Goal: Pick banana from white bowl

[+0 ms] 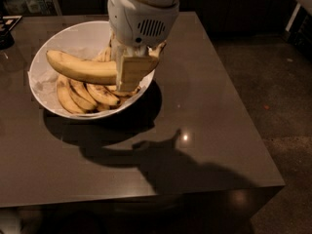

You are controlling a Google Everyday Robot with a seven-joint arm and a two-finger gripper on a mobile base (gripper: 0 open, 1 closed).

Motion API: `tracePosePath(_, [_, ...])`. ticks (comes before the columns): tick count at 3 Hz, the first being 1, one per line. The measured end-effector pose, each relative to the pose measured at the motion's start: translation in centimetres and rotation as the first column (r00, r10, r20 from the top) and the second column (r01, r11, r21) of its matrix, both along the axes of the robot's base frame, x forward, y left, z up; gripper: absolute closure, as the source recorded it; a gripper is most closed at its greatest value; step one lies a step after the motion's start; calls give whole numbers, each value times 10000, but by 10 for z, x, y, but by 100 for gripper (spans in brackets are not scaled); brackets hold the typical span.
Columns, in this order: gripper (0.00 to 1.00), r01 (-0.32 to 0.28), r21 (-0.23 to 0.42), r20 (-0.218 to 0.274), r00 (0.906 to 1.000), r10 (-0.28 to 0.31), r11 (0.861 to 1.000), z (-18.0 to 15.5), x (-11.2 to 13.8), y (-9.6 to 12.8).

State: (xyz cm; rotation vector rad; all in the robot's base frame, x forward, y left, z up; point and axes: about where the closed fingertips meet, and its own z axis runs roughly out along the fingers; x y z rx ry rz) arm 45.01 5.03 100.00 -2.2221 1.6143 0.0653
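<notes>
While clamped on the banana [83,68], tool [128,81] above the white bowl [80,36], spotted bunch [85,94] just below it, on dark surface [204,130].

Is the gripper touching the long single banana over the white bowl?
Touching. In the camera view the gripper is over the white bowl; its front finger lies flat against the banana, which sticks out on both sides with no gap.

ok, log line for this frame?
phase: lift | pincer: shut on banana, over white bowl | banana: over spotted bunch
</notes>
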Motion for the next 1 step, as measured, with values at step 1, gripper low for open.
tracePosePath(1, [100, 0, 0, 0, 10000, 0, 10000, 0, 0, 0])
